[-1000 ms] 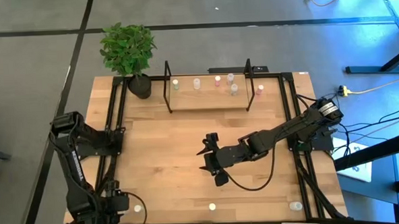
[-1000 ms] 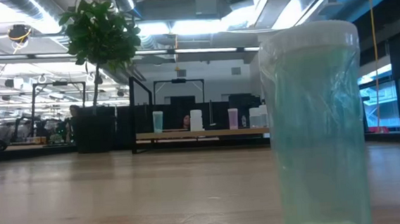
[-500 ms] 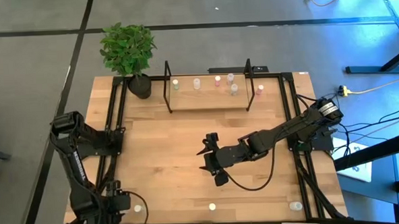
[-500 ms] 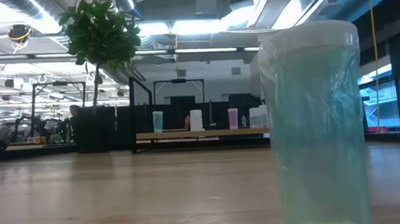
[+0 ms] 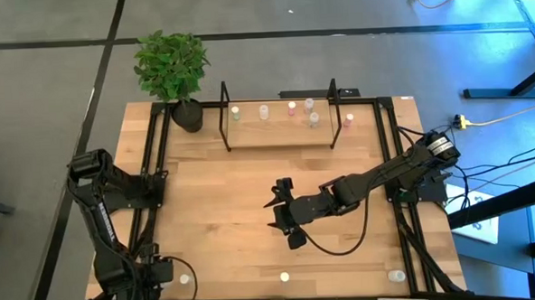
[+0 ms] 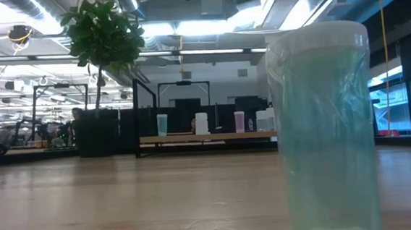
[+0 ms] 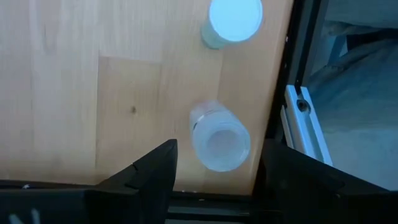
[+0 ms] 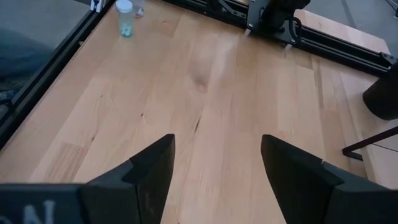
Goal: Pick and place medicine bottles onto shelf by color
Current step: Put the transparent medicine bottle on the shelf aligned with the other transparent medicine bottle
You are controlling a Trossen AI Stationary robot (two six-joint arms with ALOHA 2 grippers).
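Left gripper (image 7: pixel 214 168) open, jaws spread, nothing held. It hangs at the near-left table corner; a clear translucent bottle (image 7: pixel 219 138) stands directly between its fingers, not touched, and a white-capped pale green bottle (image 7: pixel 231 22) sits just beyond that, both close to the black metal table rail (image 7: pixel 295 81).

Right gripper (image 5: pixel 282 213) open too, empty, over mid light wooden tabletop (image 5: pixel 216 206). Ahead of it, well apart, only bare wood; far off near the corner stands the same capped bottle.

Light wooden shelf in thin black wire frame (image 5: pixel 276 131) lies well beyond the right gripper at the far edge, carrying small pale bottles: a yellow-green one (image 5: pixel 235 112), a white one (image 5: pixel 264 112), a pink one (image 5: pixel 292 108). A potted green plant (image 5: pixel 172 68) stands beside the shelf's end.

More bottles along the near edge: one (image 5: pixel 285 277) on the near side of the right gripper, one (image 5: pixel 396 275) at the near-right corner. In the low view a tall pale green translucent bottle (image 6: pixel 326 128) fills the foreground.

No readable labels or writing on the bottles.
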